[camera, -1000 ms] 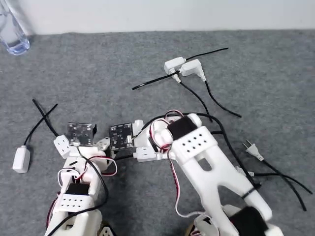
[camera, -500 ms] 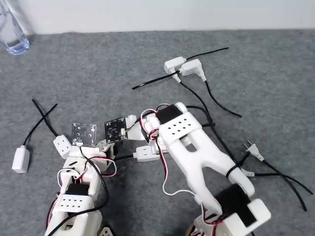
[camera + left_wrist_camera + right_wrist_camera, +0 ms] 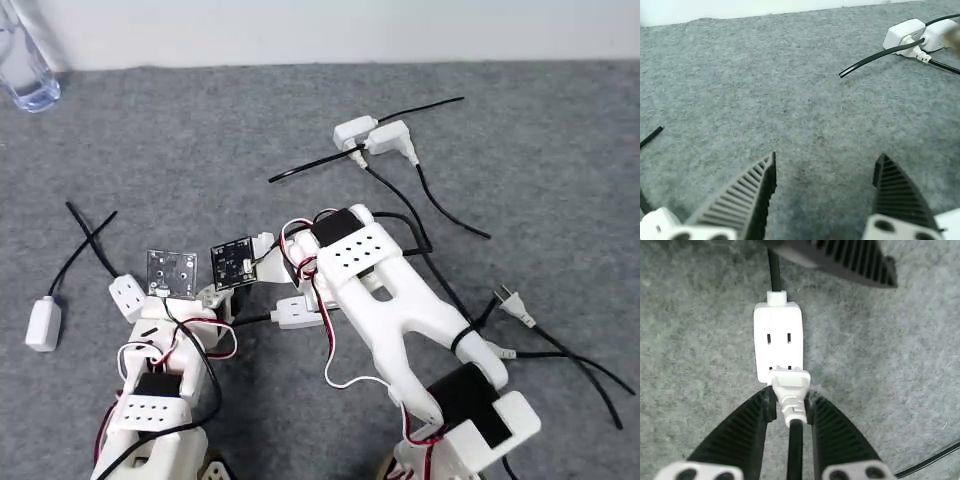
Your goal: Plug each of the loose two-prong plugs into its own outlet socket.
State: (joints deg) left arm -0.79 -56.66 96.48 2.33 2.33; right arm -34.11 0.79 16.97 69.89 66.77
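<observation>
My right gripper [image 3: 790, 401] is shut on a white two-prong plug [image 3: 789, 385] with a black cord. The plug's front presses against the near end of a white outlet block [image 3: 778, 335], and its prongs are hidden. One pair of slots on the block stays uncovered. In the high view this block [image 3: 292, 314] lies beside the right arm [image 3: 375, 270], which covers its gripper. My left gripper [image 3: 824, 165] hangs open over bare carpet. A white loose plug [image 3: 510, 303] lies far right. Another white outlet [image 3: 126, 295] sits at the left.
A plug and outlet pair [image 3: 372, 137] lies joined at the back, with black cords trailing over the carpet. A white adapter [image 3: 43, 323] rests at the far left. A glass [image 3: 25, 70] stands in the back left corner. Cords cross under the right arm.
The right arm has come down a little, keeping its gripper at the white outlet block. The left arm has barely shifted.
</observation>
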